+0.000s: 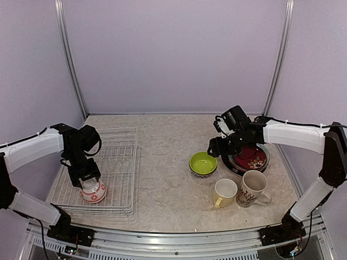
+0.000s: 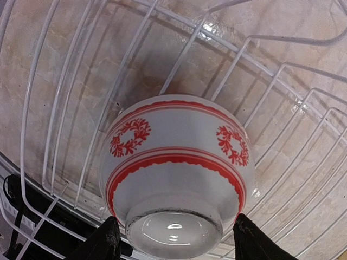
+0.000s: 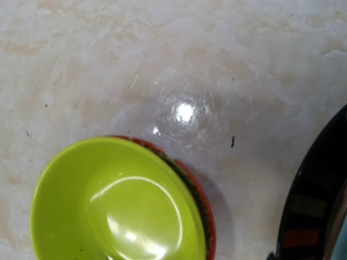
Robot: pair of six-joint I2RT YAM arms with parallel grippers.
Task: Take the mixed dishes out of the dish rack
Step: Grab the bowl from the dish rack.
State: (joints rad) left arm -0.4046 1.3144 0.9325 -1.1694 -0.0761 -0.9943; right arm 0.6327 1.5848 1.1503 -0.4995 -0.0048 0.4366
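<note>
Midway along near side of dish rack (image 1: 116, 162): red-white patterned bowl (image 2: 173, 157), upside down, foot ring up, rim down on wires. Only piece in rack, going by top view. Rack itself on left side of worktop (image 1: 168, 130).

L gripper (image 1: 88, 181) straight above bowl, jaws wide, fingertips (image 2: 108, 241) one each side of wall just below foot ring. Whether yet a hold on bowl, and how firm, can't tell.

R gripper (image 1: 218, 147) hanging over right half of worktop, btwn lime-green bowl (image 1: 203, 162) and dark red floral plate (image 1: 252, 158). Fingers absent from wrist view and dark from above, but part open. Nothing seen in it.

Yellow mug (image 1: 224, 192) and cream patterned mug (image 1: 252, 188) upright, side by side nr near edge, right half.

Handling, as judgement only: glazed ceramic, so stiff, fairly light, slick, liable to chip if knocked on wire. Curved wall tapering toward foot, so pads prone to creep up and slip off. Better purchase prob. further down wall, or squarely across foot ring. Best lifted straight up, slow, w/ rim kept clear of upright wires. Worth watching for tilt once off the rack.
</note>
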